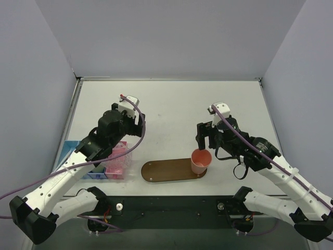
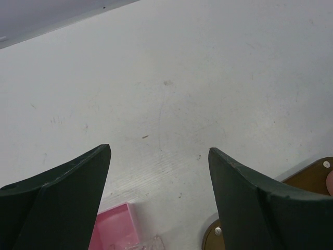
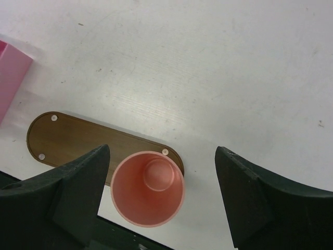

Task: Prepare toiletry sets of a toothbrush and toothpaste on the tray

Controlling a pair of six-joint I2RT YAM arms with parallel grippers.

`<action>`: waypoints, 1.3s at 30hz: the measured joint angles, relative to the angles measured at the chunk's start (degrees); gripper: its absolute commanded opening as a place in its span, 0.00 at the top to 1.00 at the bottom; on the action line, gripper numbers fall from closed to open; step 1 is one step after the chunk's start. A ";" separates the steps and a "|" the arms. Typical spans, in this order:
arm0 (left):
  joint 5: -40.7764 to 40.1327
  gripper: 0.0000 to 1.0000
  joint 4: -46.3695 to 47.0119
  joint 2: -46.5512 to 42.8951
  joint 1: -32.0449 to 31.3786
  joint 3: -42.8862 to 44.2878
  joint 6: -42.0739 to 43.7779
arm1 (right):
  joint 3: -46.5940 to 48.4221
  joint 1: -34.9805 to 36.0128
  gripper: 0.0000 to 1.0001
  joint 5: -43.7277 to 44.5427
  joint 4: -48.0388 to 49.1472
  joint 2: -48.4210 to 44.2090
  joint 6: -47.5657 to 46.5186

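Where grey walls (image 1: 171,36) rise, white table (image 1: 171,107), wooden tray (image 1: 164,170)

You have a white table (image 1: 171,104) with a matte top. The tray (image 1: 166,170), a flat brown wooden oval, lies directly on it near the front edge, with its long side running left to right and small pale studs showing near its rounded ends. To the left of the tray, across a narrow strip of bare white, a pink bin (image 1: 118,165) sits on the table. A blue bin (image 1: 70,151) stands just beside the pink one, on the side away from the tray. Behind the tray, toward the back wall, the surface shows faint scuffs and a few dark specks.
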 measured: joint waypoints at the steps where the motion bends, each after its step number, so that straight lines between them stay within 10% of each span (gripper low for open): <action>1: -0.42 0.13 -1.18 -0.81 0.28 0.00 -0.26 | 0.00 0.00 0.23 -1.03 0.96 0.46 -0.37; 17: 1.46 0.12 -19.02 -7.23 17.68 2.93 -5.40 | 0.11 2.71 0.30 -24.06 28.63 17.86 -1.68; 39: 0.46 0.13 -6.99 -10.19 27.89 -7.63 -7.28 | 11.32 11.47 0.45 -37.20 52.54 53.13 -11.37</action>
